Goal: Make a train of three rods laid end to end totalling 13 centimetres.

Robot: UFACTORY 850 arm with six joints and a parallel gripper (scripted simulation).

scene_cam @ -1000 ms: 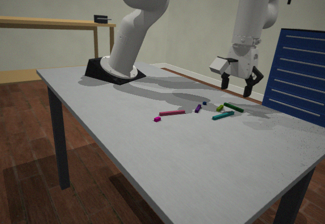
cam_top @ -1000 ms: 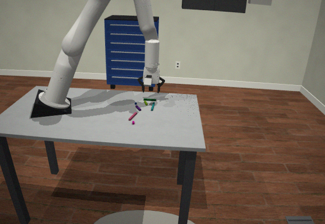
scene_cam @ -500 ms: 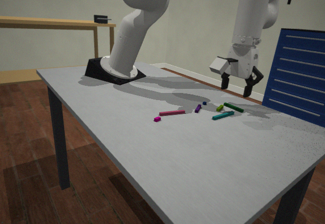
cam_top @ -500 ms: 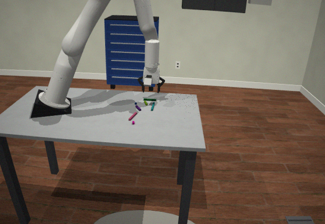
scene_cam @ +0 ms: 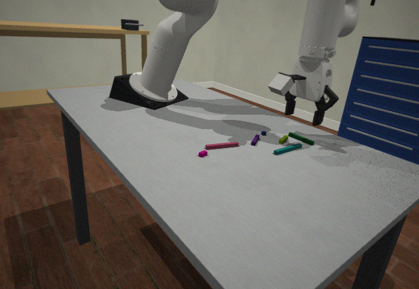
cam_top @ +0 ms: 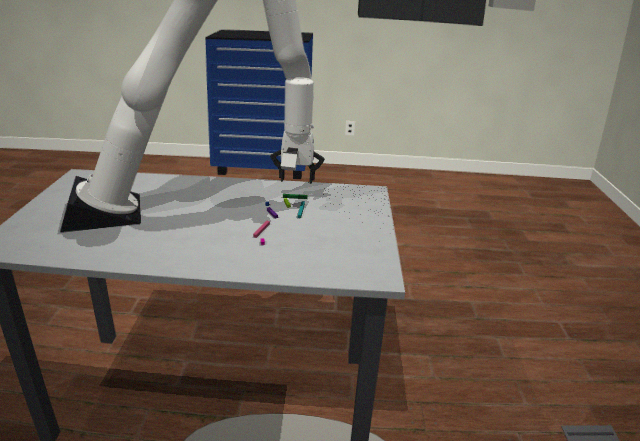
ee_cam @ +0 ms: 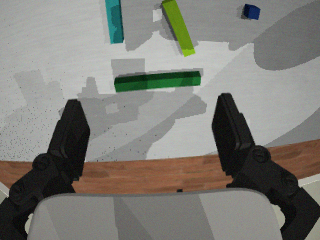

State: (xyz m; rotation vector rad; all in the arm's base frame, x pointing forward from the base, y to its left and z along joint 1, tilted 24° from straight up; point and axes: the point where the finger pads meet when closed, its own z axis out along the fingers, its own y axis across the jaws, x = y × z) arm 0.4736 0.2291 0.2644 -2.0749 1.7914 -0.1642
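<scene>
My gripper (cam_top: pixel 296 180) (scene_cam: pixel 303 118) (ee_cam: pixel 149 112) is open and empty, above the table near its back edge. The green rod (cam_top: pixel 294 196) (scene_cam: pixel 300 138) (ee_cam: pixel 158 81) lies flat just ahead of the fingers in the wrist view. The lime rod (cam_top: pixel 287 202) (scene_cam: pixel 283 139) (ee_cam: pixel 179 28) lies apart from it, slanted. The turquoise rod (cam_top: pixel 300 209) (scene_cam: pixel 287 149) (ee_cam: pixel 114 21) lies beside them. The small blue rod (cam_top: pixel 267 203) (scene_cam: pixel 263 132) (ee_cam: pixel 251 11), purple rod (cam_top: pixel 272 212) (scene_cam: pixel 255 139), pink rod (cam_top: pixel 261 229) (scene_cam: pixel 222 145) and short magenta rod (cam_top: pixel 262 241) (scene_cam: pixel 203 153) lie separately.
The grey table (cam_top: pixel 206 255) (scene_cam: pixel 209 204) carries the arm's black base (cam_top: pixel 71 214) (scene_cam: pixel 121 91) at its far end. A blue drawer cabinet (cam_top: pixel 242 116) (scene_cam: pixel 382 99) stands behind the table's back edge, on the gripper's side.
</scene>
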